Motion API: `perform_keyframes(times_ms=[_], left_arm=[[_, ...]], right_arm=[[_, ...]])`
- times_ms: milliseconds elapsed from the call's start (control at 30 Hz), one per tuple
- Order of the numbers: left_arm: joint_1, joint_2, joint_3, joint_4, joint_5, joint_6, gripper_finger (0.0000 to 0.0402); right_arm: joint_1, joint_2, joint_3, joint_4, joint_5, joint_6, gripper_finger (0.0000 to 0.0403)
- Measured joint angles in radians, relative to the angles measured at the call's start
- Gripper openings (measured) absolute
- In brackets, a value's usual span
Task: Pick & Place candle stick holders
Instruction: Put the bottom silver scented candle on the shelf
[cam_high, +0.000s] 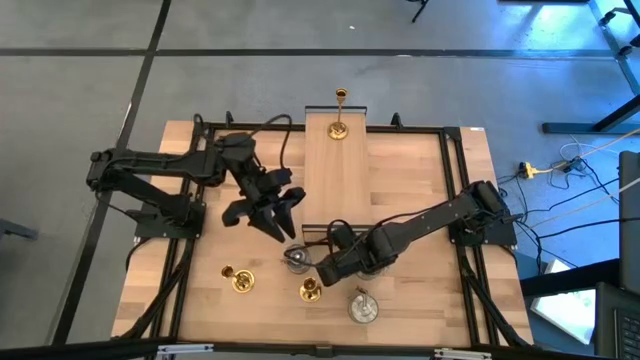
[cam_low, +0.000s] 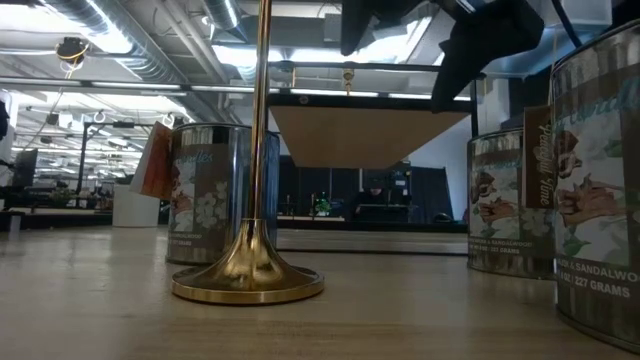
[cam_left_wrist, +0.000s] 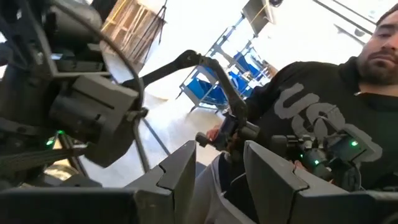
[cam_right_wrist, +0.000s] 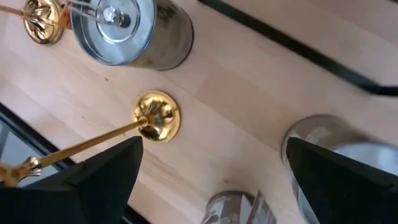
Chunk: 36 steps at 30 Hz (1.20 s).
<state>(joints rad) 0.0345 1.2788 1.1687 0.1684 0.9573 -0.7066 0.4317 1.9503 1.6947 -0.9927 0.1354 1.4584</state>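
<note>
— Where is the left gripper (cam_high: 268, 212) held?

— It is held raised above the pale wooden table (cam_high: 420, 190), left of the middle. The arm is stretched in from the left edge and the wrist is tipped upward, so that a person in a dark sweatshirt (cam_left_wrist: 323, 118) is seen past its fingers (cam_left_wrist: 180, 177). The fingers are kept partly apart, and nothing is seen gripped between them.

— And the right gripper (cam_right_wrist: 214, 165)?

— It is reached in from the right edge, the arm laid low and long across the table, and it is pointed down at the near part. Its jaws are spread wide and nothing is grasped.

— Where are the candle stick holders found?

— One slim brass-gold holder with a round base (cam_right_wrist: 155, 118) is stood upright close to the right gripper. Three squat round silver candle tins are set around it. A second brass-gold holder (cam_high: 240, 280) is placed near the front, further left. A third brass-gold holder (cam_high: 339, 128) is stood well apart, on the raised wooden board (cam_high: 335, 180) at the far edge.
</note>
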Motion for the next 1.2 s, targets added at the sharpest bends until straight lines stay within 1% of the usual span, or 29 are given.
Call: perform_keyframes(times_ms=[100,233,300,400,467,600,767,833,900,933,1000,1100,1200], left_arm=[[0.0,-0.015,0.0,-0.002,0.016,0.004,0.0131],[0.0,-0.035,0.0,-0.006,0.09,0.025,0.0131],[0.0,-0.04,0.0,-0.007,0.132,0.02,0.0131],[0.0,-0.052,0.0,-0.008,0.201,0.027,0.0131],[-0.007,-0.062,0.0,-0.014,0.22,0.045,0.0131],[-0.023,-0.072,0.0,-0.015,0.2,0.052,0.0131],[-0.048,-0.072,0.0,-0.016,0.18,0.051,0.0131],[-0.056,-0.072,0.0,-0.019,0.13,0.055,0.0131],[-0.057,-0.072,0.0,-0.021,0.075,0.046,0.0131],[-0.059,-0.072,0.0,-0.021,0.057,0.042,0.0131],[-0.06,-0.072,0.0,-0.022,0.047,0.044,0.0131],[-0.063,-0.072,0.0,-0.034,0.023,0.055,0.0131],[-0.063,-0.071,0.0,-0.039,-0.006,0.056,0.0131]], right_arm=[[0.01,0.0,0.0,0.009,-0.013,0.059,0.04],[0.034,0.0,0.0,0.019,-0.032,0.14,0.04],[0.046,0.0,0.0,0.035,-0.036,0.155,0.04],[0.064,0.0,0.0,0.078,-0.071,0.174,0.04],[0.076,0.0,0.0,0.122,-0.097,0.176,0.04],[0.095,-0.001,0.0,0.201,-0.165,0.148,0.04],[0.116,-0.008,0.0,0.17,-0.143,0.198,0.04],[0.126,-0.008,0.0,0.151,-0.173,0.235,0.04],[0.146,-0.008,0.01,0.16,-0.192,0.223,0.04],[0.159,-0.008,0.019,0.158,-0.186,0.207,0.04],[0.187,-0.008,0.037,0.143,-0.126,0.19,0.04],[0.215,-0.008,0.078,0.018,-0.056,0.215,0.04],[0.221,-0.01,0.099,-0.078,-0.074,0.247,0.04]])
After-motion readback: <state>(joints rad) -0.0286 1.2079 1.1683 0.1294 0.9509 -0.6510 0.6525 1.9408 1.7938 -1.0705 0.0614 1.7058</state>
